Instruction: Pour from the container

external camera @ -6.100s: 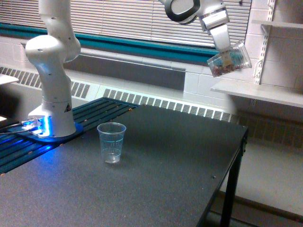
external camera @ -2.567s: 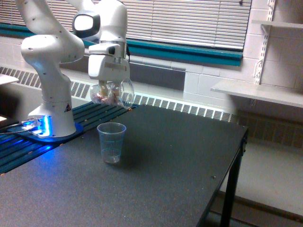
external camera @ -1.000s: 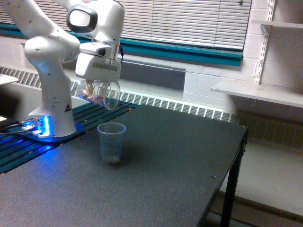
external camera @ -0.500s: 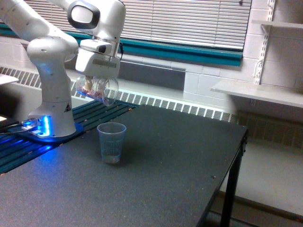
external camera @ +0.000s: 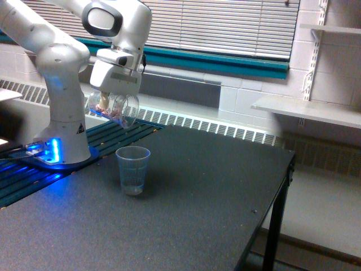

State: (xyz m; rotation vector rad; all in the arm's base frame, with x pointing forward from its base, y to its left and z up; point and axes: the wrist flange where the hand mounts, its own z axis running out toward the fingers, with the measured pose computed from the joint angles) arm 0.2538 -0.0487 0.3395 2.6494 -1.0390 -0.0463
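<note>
Overhead, pincer (external camera: 111,101) gripping the container (external camera: 114,109), tilted above dark speckled table (external camera: 197,192), blinds (external camera: 225,25) behind.

You are looking at a gripper (external camera: 111,97) whose fingertips are blurring into the container (external camera: 114,108), so their grip is not resolving. The picture's top edge is cutting off the arm (external camera: 62,34), and its left edge is clipping the table (external camera: 186,214).
</note>
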